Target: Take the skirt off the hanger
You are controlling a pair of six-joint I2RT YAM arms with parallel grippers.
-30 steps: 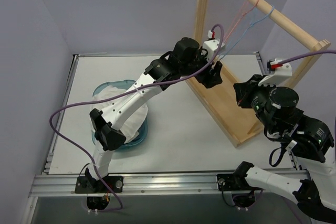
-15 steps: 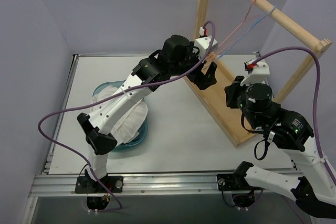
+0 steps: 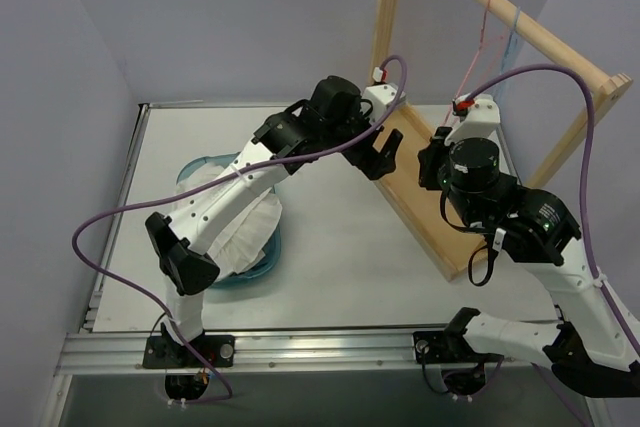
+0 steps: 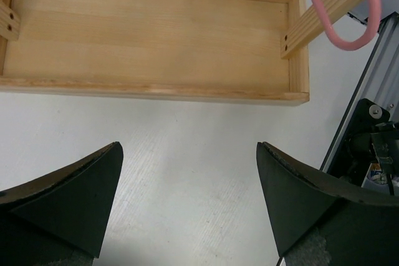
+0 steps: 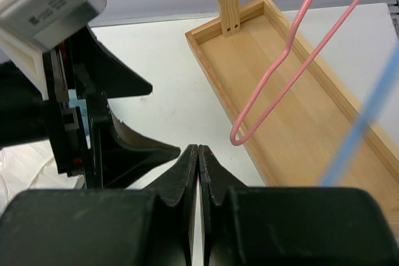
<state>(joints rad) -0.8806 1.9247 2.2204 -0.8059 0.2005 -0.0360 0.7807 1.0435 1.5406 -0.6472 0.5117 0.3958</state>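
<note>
In teal tub (image 3: pixel 214 160), white skirt (image 3: pixel 255 234), blue hanger (image 3: pixel 513 32) on rail (image 3: pixel 560 47), left fingers (image 4: pixel 68 197) apart, right fingers (image 5: pixel 182 175) closed

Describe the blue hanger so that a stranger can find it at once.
Find the wooden rack on the right and follow its top rail. Two thin wire hangers hang there; the light-blue hanger is right of the pink hanger.
</note>
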